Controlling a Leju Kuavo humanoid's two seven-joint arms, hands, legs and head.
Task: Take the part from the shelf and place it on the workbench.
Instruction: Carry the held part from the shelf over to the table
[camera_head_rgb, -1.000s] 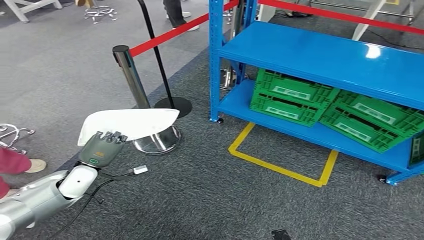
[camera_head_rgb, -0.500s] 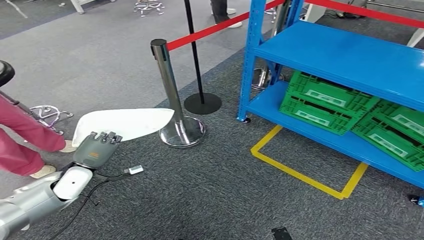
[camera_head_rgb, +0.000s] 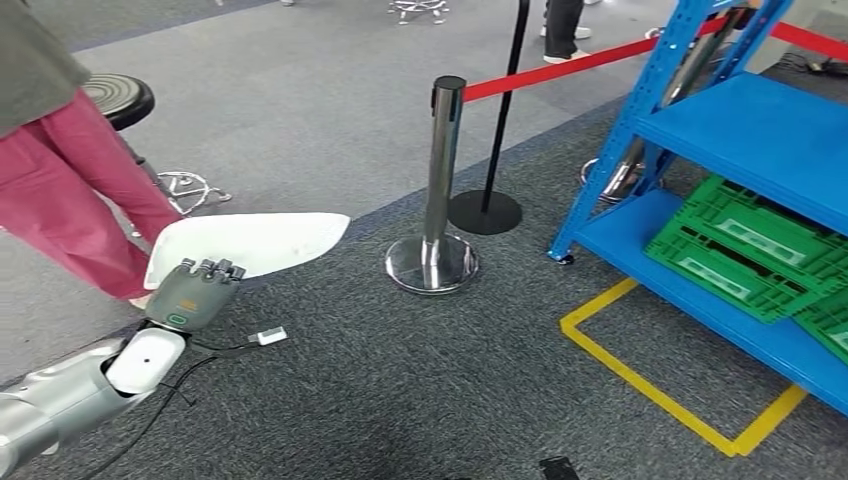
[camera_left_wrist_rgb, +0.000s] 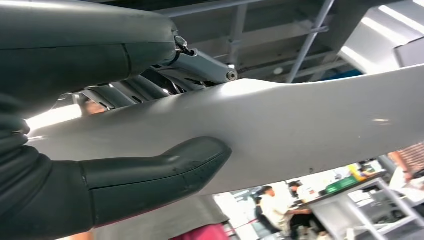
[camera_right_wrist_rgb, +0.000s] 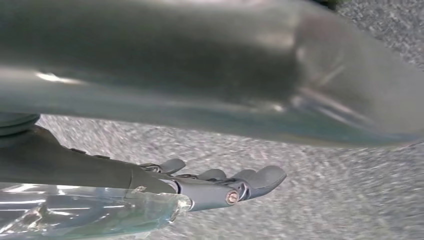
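Our left hand (camera_head_rgb: 195, 293) grips the white part (camera_head_rgb: 250, 243), thumb underneath. It stretches sideways toward our right. Our right hand (camera_right_wrist_rgb: 220, 185) hangs slack, holding nothing.

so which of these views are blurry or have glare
Head view: fairly sharp, even light, the white part in the left hand reads clearly. Left wrist view: bright ceiling lights, background soft. Right wrist view: motion-smeared carpet, right hand softly focused.

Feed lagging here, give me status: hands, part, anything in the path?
Left hand grips white part, held above carpet. Right hand hangs with fingers extended, nothing in it. Person in red trousers close on the left; stanchion post ahead.
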